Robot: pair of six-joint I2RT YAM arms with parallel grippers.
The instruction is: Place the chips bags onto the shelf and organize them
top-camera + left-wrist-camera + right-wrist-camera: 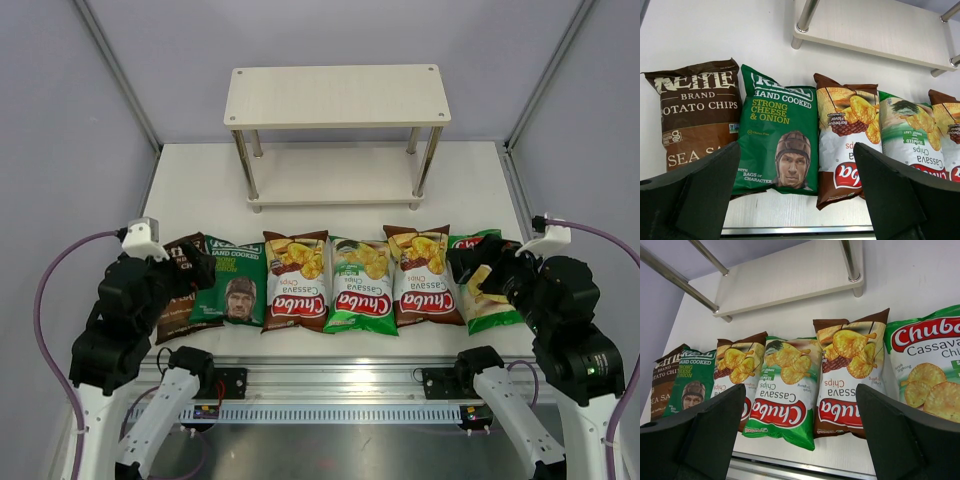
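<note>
Six chips bags lie flat in a row near the table's front edge: Kettle sea salt (180,300), dark green with a man's face (232,285), brown-red Chuba (296,280), green Chuba (360,285), brown-red Chuba (425,275), green Chuba (490,300). The shelf (337,96) stands behind them with nothing on its boards. My left gripper (188,270) is open and empty, hovering over the Kettle bag (695,110) and the dark green bag (777,130). My right gripper (478,265) is open and empty over the right end, above the green Chuba (785,385) and the brown-red Chuba (847,370).
The shelf's lower board (335,175) sits on thin silver legs (245,165). A metal rail (320,375) runs along the table's near edge. Grey walls enclose the table on three sides.
</note>
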